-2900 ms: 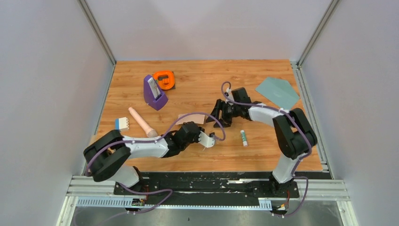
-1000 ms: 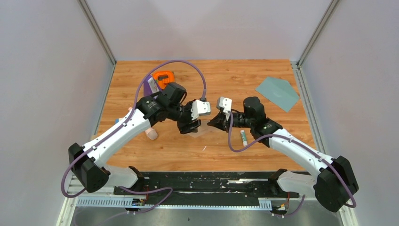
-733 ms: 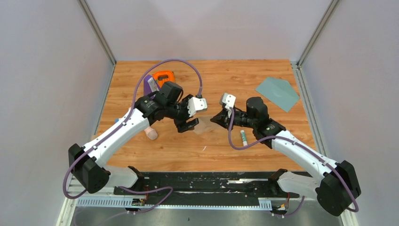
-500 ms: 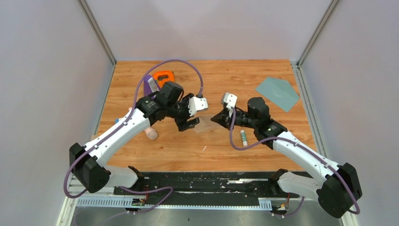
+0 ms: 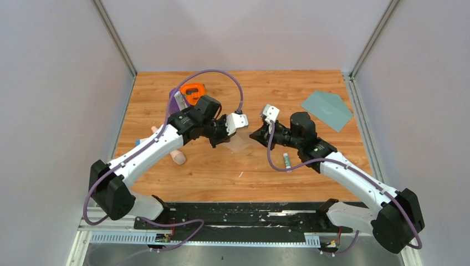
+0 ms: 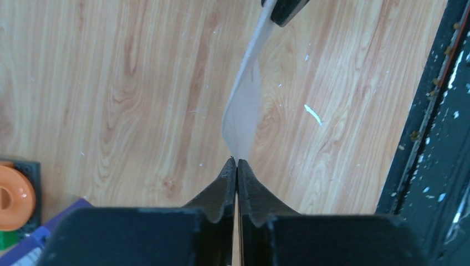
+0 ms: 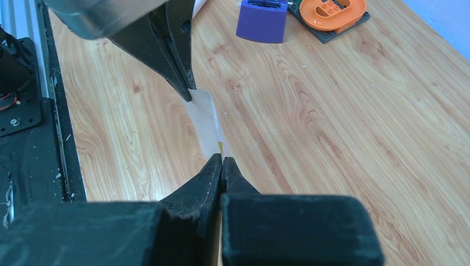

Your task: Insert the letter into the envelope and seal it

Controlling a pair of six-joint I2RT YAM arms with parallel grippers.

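The letter (image 5: 240,143), a thin pale beige sheet, hangs above the middle of the table, stretched between both grippers. My left gripper (image 5: 221,142) is shut on its left corner; in the left wrist view the letter (image 6: 244,108) runs away from the closed left gripper (image 6: 237,161) toward the other arm's fingertip (image 6: 284,8). My right gripper (image 5: 253,134) is shut on the opposite edge; in the right wrist view the right gripper (image 7: 221,158) pinches the letter (image 7: 204,121). The grey-teal envelope (image 5: 327,108) lies flat at the back right, apart from both arms.
A glue stick (image 5: 286,160) lies under the right forearm. A pinkish cylinder (image 5: 177,157) lies by the left arm. At the back left stand a purple holder (image 7: 262,19) and an orange piece (image 5: 193,92) on a dark plate.
My left gripper was already shut on the letter, then rose with it. The right gripper was open, then closed on the letter and is now higher.
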